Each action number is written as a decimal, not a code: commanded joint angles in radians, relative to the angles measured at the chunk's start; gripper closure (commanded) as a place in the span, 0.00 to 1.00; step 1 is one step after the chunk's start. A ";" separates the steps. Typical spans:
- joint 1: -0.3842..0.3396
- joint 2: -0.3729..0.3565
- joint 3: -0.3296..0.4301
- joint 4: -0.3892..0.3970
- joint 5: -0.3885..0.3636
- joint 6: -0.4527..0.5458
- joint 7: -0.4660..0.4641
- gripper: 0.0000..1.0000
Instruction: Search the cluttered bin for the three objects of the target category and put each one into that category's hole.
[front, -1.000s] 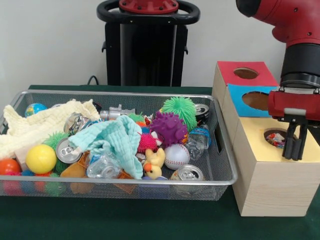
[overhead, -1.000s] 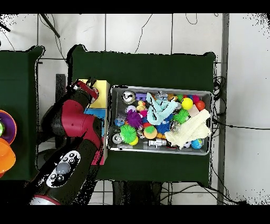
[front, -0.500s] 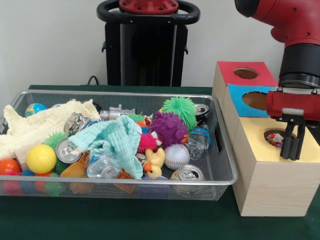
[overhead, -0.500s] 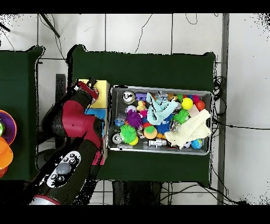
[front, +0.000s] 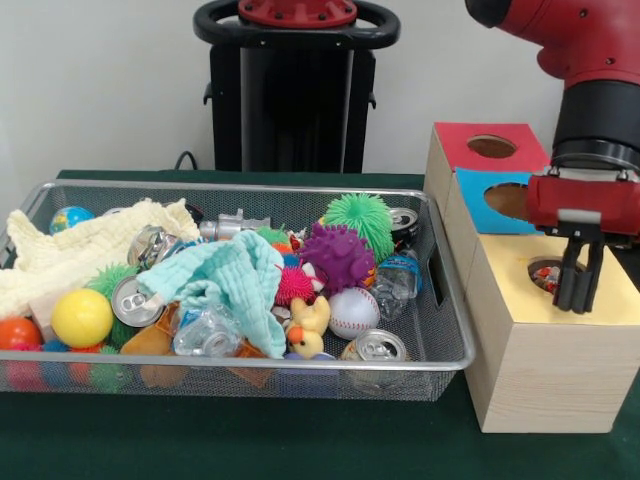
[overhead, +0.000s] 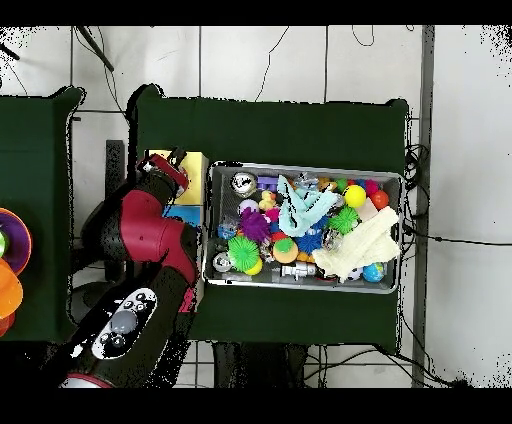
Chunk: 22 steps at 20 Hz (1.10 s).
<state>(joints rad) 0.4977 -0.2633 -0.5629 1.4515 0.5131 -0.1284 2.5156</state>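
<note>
The bench (front: 250, 440) wears a dark green cover. On it sits a silver wire-mesh bin (front: 440, 330) beside a pale wooden box (front: 540, 370) whose top panels are red (front: 455, 145), blue (front: 475, 195) and yellow (front: 510, 280). In the bin lie a mint-green cloth (front: 235, 275), a cream cloth (front: 70, 255), a purple spiky ball (front: 338, 255), a bright green spiky ball (front: 360, 218), a plain yellow ball (front: 82, 317), a white baseball (front: 353, 312) with red stitching and a yellow duck (front: 308, 330). The arm (front: 590, 50) is red and black; its tool (front: 578, 300) is black.

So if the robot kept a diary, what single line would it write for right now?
gripper: shut, empty, above yellow box hole | item visible inside hole | wire bin: full of clutter | phase: between picks
</note>
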 joint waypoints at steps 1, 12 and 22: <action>-0.130 -0.206 0.154 0.171 -0.194 0.151 -0.034 1.00; -0.343 -0.371 0.344 0.240 -0.546 0.244 -0.168 1.00; -0.419 -0.386 0.427 0.220 -0.820 0.323 -0.232 1.00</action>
<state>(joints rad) 0.0823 -0.6571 -0.2878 1.5981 -0.1730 0.1274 2.5090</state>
